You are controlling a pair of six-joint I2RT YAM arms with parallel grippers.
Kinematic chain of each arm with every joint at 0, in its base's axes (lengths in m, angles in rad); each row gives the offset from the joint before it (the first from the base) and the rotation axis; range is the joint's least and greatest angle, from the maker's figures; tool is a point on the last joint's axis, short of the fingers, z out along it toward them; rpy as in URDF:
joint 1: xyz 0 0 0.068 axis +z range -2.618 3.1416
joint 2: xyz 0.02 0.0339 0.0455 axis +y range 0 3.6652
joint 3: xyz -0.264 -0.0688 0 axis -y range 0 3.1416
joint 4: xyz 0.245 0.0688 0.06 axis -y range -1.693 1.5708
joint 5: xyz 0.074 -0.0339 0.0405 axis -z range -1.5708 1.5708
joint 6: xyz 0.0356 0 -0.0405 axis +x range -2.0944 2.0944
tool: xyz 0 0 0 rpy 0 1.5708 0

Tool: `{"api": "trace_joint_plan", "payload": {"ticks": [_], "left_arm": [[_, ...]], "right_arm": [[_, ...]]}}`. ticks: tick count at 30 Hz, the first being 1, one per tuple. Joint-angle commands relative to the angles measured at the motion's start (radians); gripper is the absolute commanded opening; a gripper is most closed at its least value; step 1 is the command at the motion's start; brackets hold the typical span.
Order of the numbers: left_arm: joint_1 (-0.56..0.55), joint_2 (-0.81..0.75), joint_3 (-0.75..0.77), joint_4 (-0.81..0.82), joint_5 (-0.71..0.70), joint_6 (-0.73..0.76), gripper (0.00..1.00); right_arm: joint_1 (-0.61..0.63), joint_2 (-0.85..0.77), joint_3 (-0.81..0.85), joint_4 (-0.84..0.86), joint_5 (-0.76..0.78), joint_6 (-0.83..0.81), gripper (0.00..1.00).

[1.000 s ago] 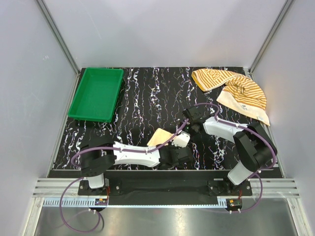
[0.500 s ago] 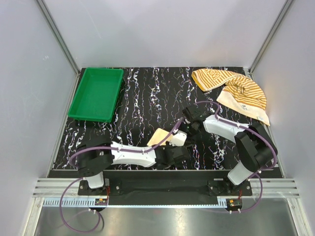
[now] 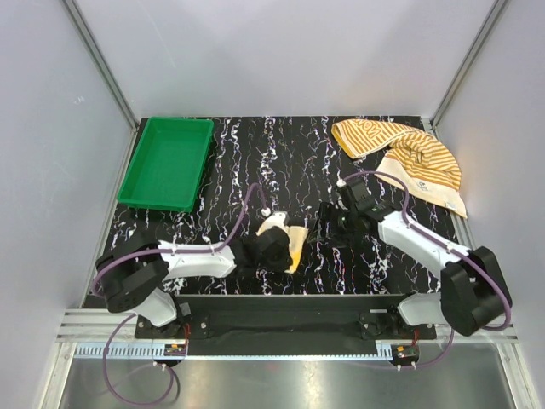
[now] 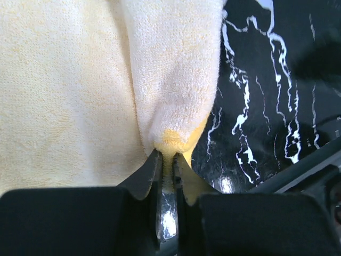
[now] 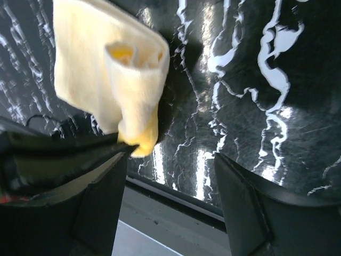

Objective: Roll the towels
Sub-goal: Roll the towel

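The left arm (image 3: 200, 261) and right arm (image 3: 409, 240) have white shells, black joints, looping purple cables (image 3: 105, 358) and black wedge-shaped fingers (image 5: 250, 213).

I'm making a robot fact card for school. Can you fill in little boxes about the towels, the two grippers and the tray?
yellow towel: looks loosely rolled, near the front of the table
striped towel: crumpled in the far right corner, not rolled
left gripper: shut, pinching the yellow towel
right gripper: open, holding nothing, beside the yellow towel
green tray: far left, empty
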State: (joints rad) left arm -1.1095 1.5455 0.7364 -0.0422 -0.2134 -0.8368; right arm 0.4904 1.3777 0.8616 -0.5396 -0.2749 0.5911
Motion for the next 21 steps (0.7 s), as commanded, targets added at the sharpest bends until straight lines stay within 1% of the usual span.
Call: {"api": "trace_joint_plan", "payload": {"ticks": [1,2,3,4,6,7,10,17,21], "left_arm": [[0.063,-0.025,-0.066,0.111,0.15,-0.053,0.0],[0.071,-0.025,-0.071,0.119,0.178,-0.056,0.0],[0.079,-0.024,-0.083,0.137,0.19,-0.059,0.0],[0.092,-0.024,-0.088,0.146,0.204,-0.068,0.0],[0.105,-0.022,-0.098,0.178,0.25,-0.076,0.0],[0.114,-0.021,-0.106,0.189,0.262,-0.087,0.0],[0.131,-0.016,-0.117,0.22,0.311,-0.102,0.0],[0.149,-0.002,-0.126,0.245,0.351,-0.102,0.0],[0.149,-0.01,-0.134,0.243,0.345,-0.097,0.0]], "right_arm": [[0.0,-0.086,-0.099,0.212,-0.127,0.042,0.73],[0.0,-0.091,-0.145,0.255,-0.15,0.053,0.73],[0.0,-0.091,-0.166,0.298,-0.174,0.062,0.72],[0.0,-0.08,-0.186,0.381,-0.219,0.079,0.72],[0.0,-0.06,-0.237,0.464,-0.253,0.099,0.71],[0.002,-0.037,-0.254,0.566,-0.289,0.119,0.7],[0.004,0.009,-0.292,0.682,-0.313,0.138,0.69],[0.007,0.139,-0.297,0.768,-0.307,0.131,0.65],[0.01,0.205,-0.296,0.823,-0.322,0.142,0.58]]}}
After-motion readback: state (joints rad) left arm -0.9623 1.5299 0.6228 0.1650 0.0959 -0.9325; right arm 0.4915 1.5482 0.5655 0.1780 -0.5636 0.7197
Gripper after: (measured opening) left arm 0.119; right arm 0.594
